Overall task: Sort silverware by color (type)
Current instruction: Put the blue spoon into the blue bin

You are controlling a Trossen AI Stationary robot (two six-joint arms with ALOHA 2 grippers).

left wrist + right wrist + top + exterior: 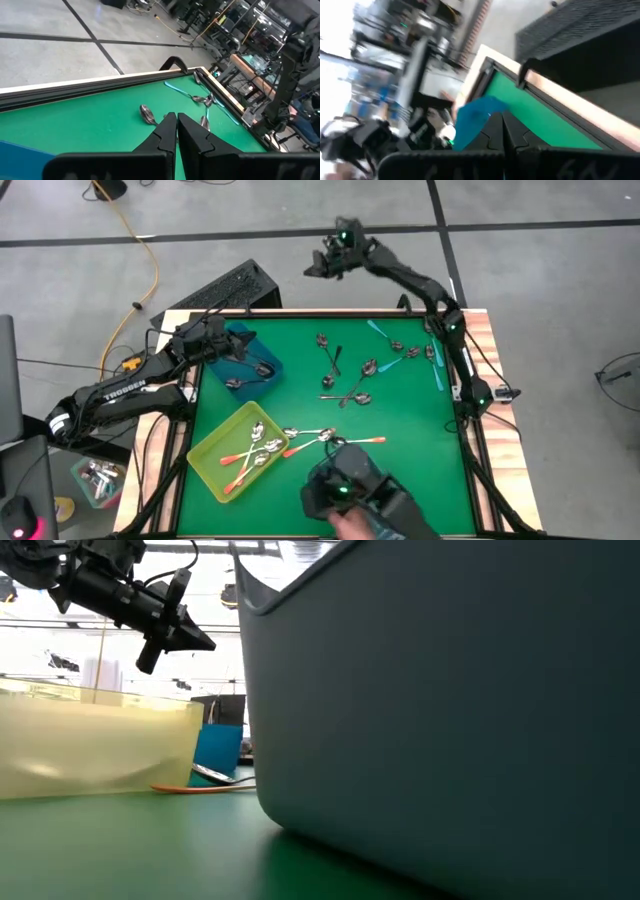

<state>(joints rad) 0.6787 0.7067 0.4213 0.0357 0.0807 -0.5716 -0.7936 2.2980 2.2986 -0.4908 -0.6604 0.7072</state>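
Silverware lies scattered on the green table (420,440). Shiny metal spoons (345,375) lie mid-table and teal-handled ones (432,360) at the far right. Orange-handled spoons (330,438) lie beside and inside the yellow-green bin (205,452). Two spoons rest in the blue bin (262,352). My left gripper (248,340) (176,130) (205,643) hovers shut above the blue bin, holding nothing. My right gripper (312,270) (502,125) is shut and empty, raised beyond the table's far edge.
A dark grey bin (345,485) (450,700) stands at the near edge and blocks most of the low view. A raised wooden rim (480,330) frames the table. A dark case (235,285) sits past the far edge. A small tray (95,480) lies off the table's left side.
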